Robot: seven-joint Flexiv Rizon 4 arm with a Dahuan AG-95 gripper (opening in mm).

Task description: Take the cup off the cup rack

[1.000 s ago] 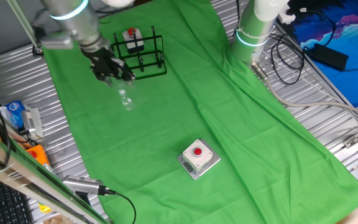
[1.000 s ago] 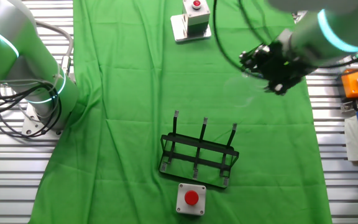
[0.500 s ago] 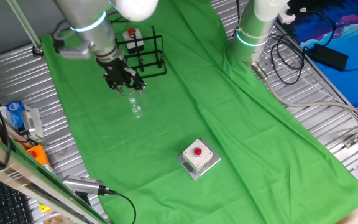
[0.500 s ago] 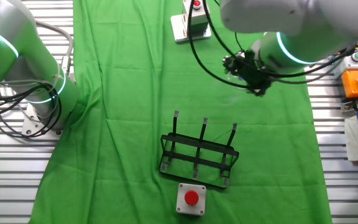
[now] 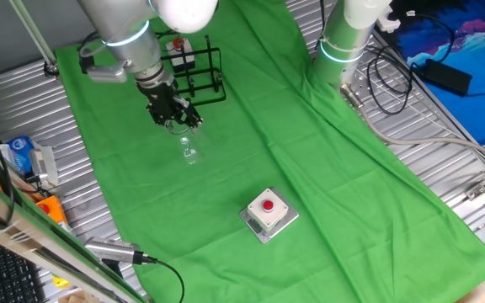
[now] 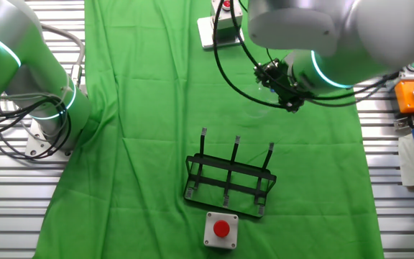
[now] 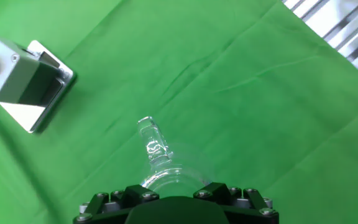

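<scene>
The hand view shows the clear cup [image 7: 157, 163] plainly, gripped at its rim by the hand [image 7: 176, 198] over the green cloth [image 7: 260, 112]. In the fixed views it hangs clear of the cup rack [image 5: 194, 74], toward the tabletop's middle. A red-button box [image 5: 269, 213] sits well apart, another [image 6: 221, 229] just beside the rack.

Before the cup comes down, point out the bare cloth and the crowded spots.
Bare green cloth lies between the gripper holding the cup and the near red-button box, and on toward the second arm's base. It is crowded behind the gripper, where the cup rack stands beside another button box.
</scene>
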